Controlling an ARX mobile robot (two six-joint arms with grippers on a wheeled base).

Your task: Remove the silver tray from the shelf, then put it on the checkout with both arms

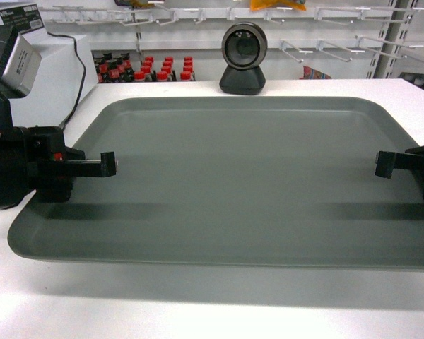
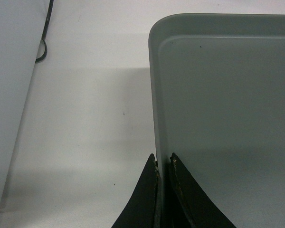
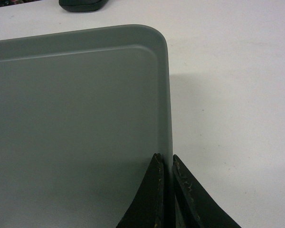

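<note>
1. Tray position: you see the silver tray (image 1: 240, 183) lying over the white bench (image 1: 198, 311), the checkout, long side toward the head camera. A shadow runs under its near edge; whether the tray rests fully on the bench cannot be told from these views.
2. Left pincer (image 2: 163, 164): your left wrist view shows the two black fingers nearly closed, one outside and one inside the tray's left rim, clamping the rim between them. In the head view this pincer (image 1: 109, 164) reaches in over the tray's left edge.
3. Right pincer (image 3: 165, 159): your right wrist view shows the same grip mirrored, fingers nearly closed on the tray's right rim, one on each side. In the head view it (image 1: 383, 164) comes in from the right edge.
4. Both grips sit about midway along the short sides.
5. Surroundings: a dark dome-shaped scanner (image 1: 243, 58) stands on the bench just beyond the tray's far edge. A white box-shaped device (image 1: 49, 78) with a black cable (image 1: 76, 67) sits at far left. Red-capped bottles (image 1: 145, 68) line a shelf in the background.
</note>
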